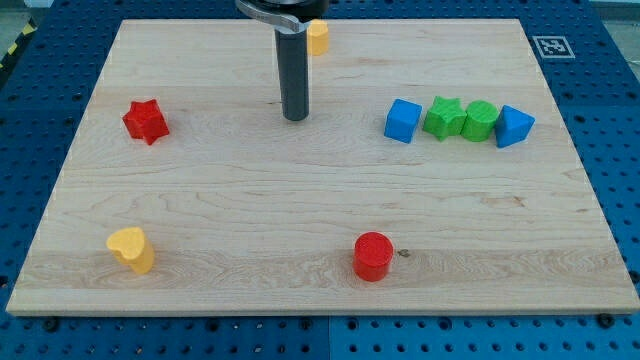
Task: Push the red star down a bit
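red star (pixel 145 121) near desk (pixel 300 210) left edge, toward far-left corner | my tip (pixel 295 117) well apart, mid-desk near far edge, touching nothing | no hand on rig, bare rod only | likely light, rigid, slides easily, may spin off its points | best contact: top side, centred

My tip (pixel 295 117) well right of red star (pixel 145 121).
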Robot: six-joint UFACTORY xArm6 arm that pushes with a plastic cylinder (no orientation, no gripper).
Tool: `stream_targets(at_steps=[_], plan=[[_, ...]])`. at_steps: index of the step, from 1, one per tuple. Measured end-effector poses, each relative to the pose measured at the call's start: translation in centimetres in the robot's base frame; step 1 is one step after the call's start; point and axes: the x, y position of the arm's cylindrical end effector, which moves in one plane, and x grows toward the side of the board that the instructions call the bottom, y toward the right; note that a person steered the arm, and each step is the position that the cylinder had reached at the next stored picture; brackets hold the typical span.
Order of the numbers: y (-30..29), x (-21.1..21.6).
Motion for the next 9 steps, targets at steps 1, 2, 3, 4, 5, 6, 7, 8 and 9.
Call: stream_targets(at_steps=[1,2,3,4,5,6,7,8,9], plan=[[-0.2,-0.1],[-0.2,-0.1],[-0.6,-0.2],[-1.6,-0.2],[-4.3,0.1],[-6.3,-1.9],[-8.7,-6.0],[-14.7,-9.3],[-20.4,-10.1]])
